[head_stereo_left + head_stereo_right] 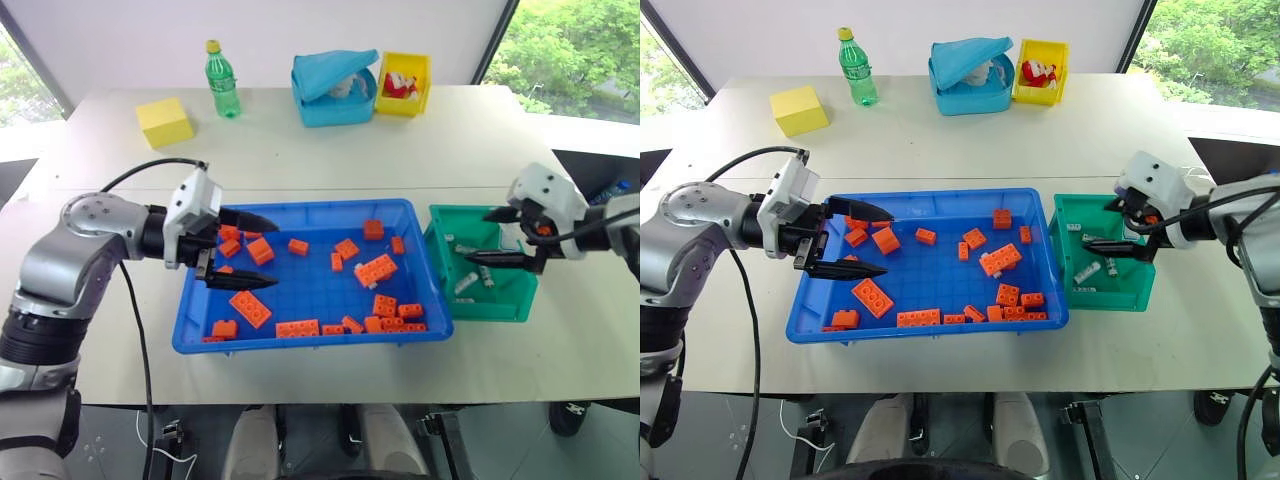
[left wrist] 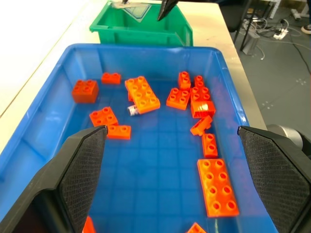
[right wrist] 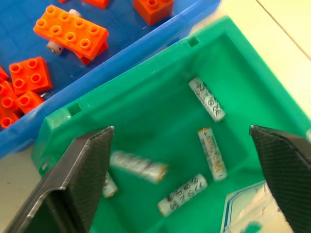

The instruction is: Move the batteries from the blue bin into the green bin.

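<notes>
My right pincer (image 1: pixel 497 236) hung over the green bin (image 1: pixel 445 293), with its two fingers standing wide apart and nothing between them. Under it, on the floor of this bin, lay the batteries (image 3: pixel 212 152): in the right wrist view I counted five, one of them blurred, and they lay between my two open fingers as seen from there. None of them touched the fingers. The green bin stood just beside the right end of the blue bin (image 1: pixel 415 222), close to the right edge of the table (image 1: pixel 300 140).

My left pincer (image 1: pixel 259 251) was over the left end of the blue bin, also wide open and empty, pointing along the bin toward the green one. Orange bricks (image 1: pixel 375 269) lay scattered on the blue floor.

The head views gave me the two bins and both arms together, but there the cells were only small pale marks. The left wrist view showed something more: one battery (image 2: pixel 132 110) in the blue bin, half hidden under a long orange brick (image 2: pixel 142 93), well ahead of my left fingers.
</notes>
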